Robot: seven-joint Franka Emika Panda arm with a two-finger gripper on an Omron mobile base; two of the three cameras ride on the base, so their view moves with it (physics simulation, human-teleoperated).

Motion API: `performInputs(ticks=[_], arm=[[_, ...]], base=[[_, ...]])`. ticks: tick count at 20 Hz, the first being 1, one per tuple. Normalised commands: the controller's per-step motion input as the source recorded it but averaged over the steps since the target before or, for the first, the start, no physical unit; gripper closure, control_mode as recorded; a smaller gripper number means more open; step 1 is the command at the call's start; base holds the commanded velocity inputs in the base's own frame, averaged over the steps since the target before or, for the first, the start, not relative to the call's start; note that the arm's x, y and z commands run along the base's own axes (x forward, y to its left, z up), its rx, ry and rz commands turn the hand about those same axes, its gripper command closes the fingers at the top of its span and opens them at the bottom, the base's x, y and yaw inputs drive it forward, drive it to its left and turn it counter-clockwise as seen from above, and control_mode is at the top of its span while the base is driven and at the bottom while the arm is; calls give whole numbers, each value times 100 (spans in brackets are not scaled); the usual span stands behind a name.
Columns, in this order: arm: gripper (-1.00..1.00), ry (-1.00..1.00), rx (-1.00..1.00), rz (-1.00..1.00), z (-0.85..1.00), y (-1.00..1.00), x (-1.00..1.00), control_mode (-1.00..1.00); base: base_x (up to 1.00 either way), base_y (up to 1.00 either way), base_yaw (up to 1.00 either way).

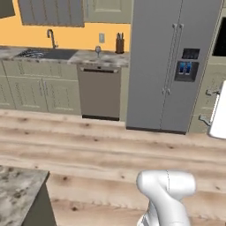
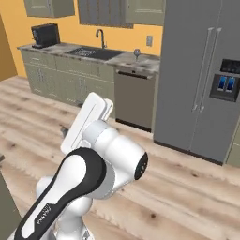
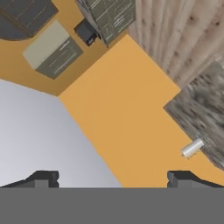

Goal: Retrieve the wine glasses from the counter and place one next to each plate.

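My pincer [image 3: 113, 177] stands wide, its two dark tips far apart at the bottom of the hand view and nothing between them; it looks at an orange wall, a pale ceiling, a dark coffee machine [image 3: 86, 32] turned sideways, and a small white roll [image 3: 192, 148] standing on a granite surface at the right edge. Across the wooden floor [image 1: 110, 150], one wine glass [image 1: 98, 50] stands upright on the tabletop [image 1: 84, 56], the mottled granite one along the far wall, above the dishwasher [image 1: 99, 92] and between the dark sink [image 1: 46, 54] with its faucet [image 1: 51, 38] and the knife block [image 1: 119, 44]. In the right base view the same glass sits just right of the sink, close to the tall grey refrigerator [image 1: 174, 66]. I can make out only that one glass from here. A corner of another granite top [image 1: 17, 194] shows at the lower left of the left base view, near my base.
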Motion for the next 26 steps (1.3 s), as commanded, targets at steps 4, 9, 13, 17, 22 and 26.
performInputs(ticks=[4,9,13,17,22,26], arm=[[-100,0,0,0,0,0,0,100],[-100,0,0,0,0,0,0,100],[-100,0,0,0,0,0,0,100],[-100,0,0,0,0,0,0,100],[-100,0,0,0,0,0,0,100],[-100,0,0,0,0,0,0,100]], base=[[100,57,-1],[100,92,-1],[100,-55,2],[100,-73,4],[100,-4,0],[100,3,0]])
